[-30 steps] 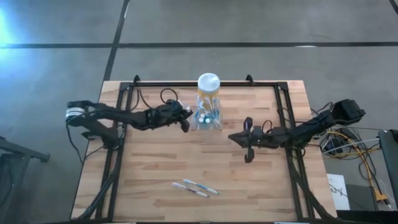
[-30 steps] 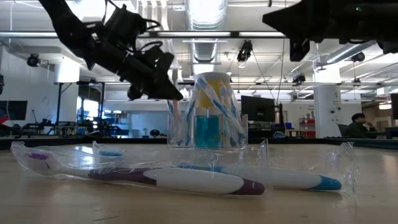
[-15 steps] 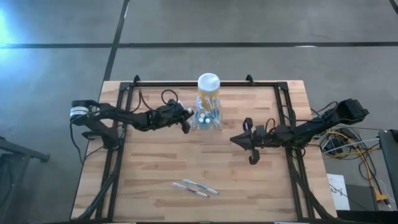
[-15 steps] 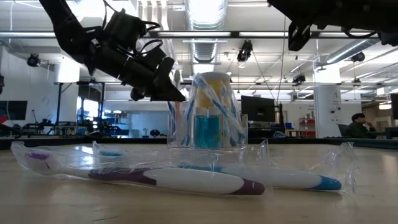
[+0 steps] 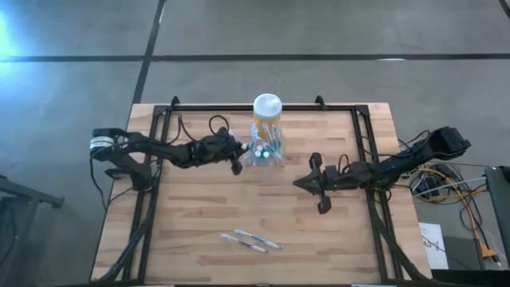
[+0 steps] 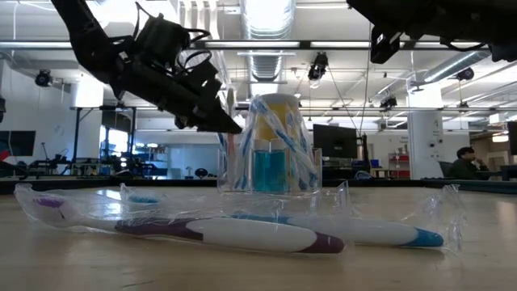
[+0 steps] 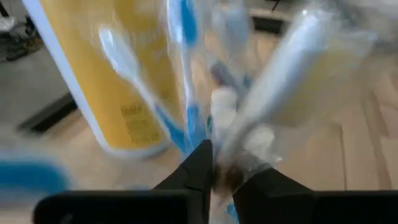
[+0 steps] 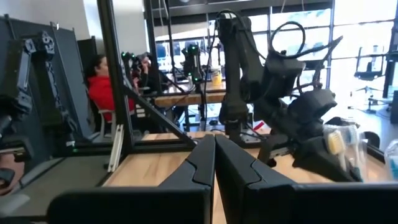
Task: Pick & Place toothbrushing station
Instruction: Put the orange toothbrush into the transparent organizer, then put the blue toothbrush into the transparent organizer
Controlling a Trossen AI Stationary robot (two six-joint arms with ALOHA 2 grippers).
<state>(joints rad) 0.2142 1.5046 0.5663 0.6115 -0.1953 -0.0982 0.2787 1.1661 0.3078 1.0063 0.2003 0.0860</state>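
Low view: wooden table (image 6: 48,267), lab room behind; left end effector (image 6: 226,123) pinched at toothbrushing station (image 6: 271,158).

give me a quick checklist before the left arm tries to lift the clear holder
1. Left gripper at the clear holder: ok, right beside its edge.
2. Gripper closed on the holder's wall: cannot tell; the wrist view shows the fingers pinched on something clear.
3. Holder upright on the table: ok.
4. Yellow jar clear of the lift: not ok, directly behind the holder.
5. Right gripper out of the way: ok, shut, off to the side.
6. Wrapped toothbrushes: ok, far at the front.
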